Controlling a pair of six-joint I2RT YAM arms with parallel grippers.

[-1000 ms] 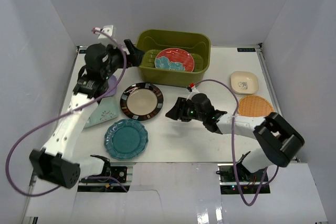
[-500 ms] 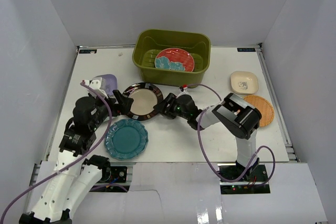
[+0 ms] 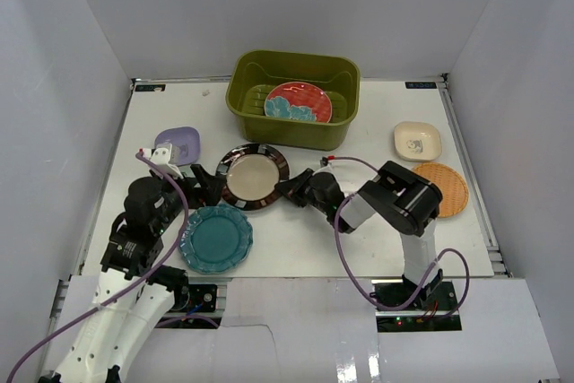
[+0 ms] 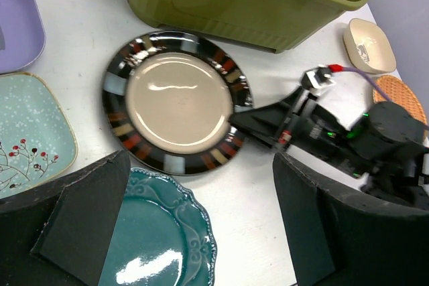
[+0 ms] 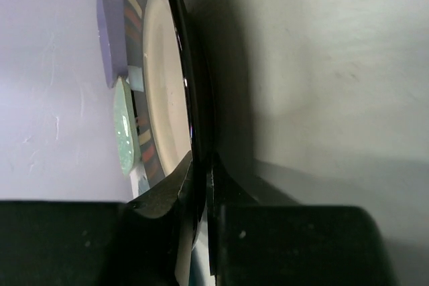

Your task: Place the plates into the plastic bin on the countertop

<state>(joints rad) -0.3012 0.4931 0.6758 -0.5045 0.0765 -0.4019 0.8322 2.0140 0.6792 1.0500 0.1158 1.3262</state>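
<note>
Now, from above, the right gripper (image 3: 289, 189) has just clamped onto the right edge of the black-rimmed plate (image 3: 253, 175), which lies on the countertop (image 3: 296, 239) before the plastic bin (image 3: 287, 128). From the left wrist, the left gripper (image 4: 198, 165) hangs fingers apart, empty. The right wrist view shows the rim pinched, so lifting seems next.

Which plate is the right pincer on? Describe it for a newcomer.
Find the olive-green bin at the back; just in front of it lies a round plate, right pincer clamped on its rim. Only it has a cream centre inside a black, colour-blocked rim; its neighbours are a teal scalloped plate and a lavender square.
</note>
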